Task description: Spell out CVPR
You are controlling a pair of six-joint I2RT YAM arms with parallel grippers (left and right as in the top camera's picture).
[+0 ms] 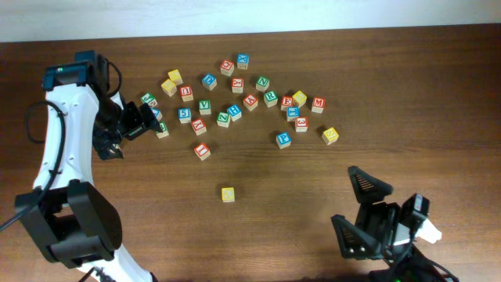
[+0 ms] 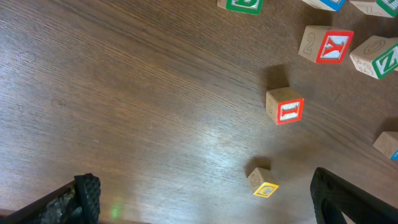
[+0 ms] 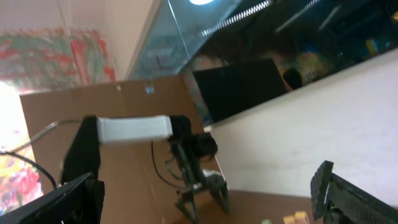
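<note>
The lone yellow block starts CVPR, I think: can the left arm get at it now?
Probably yes: the yellow block stands clear of other blocks, only bare table between it and the open left gripper.

- Table [image 1: 329,157]: dark brown wood with visible grain, smooth, with a soft sheen under the lights.
- Alphabet blocks [image 1: 234,112] toward the far edge: pale bare wood, matt, with letter faces painted red, blue, green or yellow.
- Yellow C block [image 2: 263,182] nearer the front edge: raw wood sides and a yellow-painted letter face.
- Left arm [image 1: 56,137] by the left edge: smooth, glossy white plastic shell with matt black joints.
- Left gripper [image 2: 205,214]: black fingers, one pad [image 2: 87,194] rough and ribbed.
</note>
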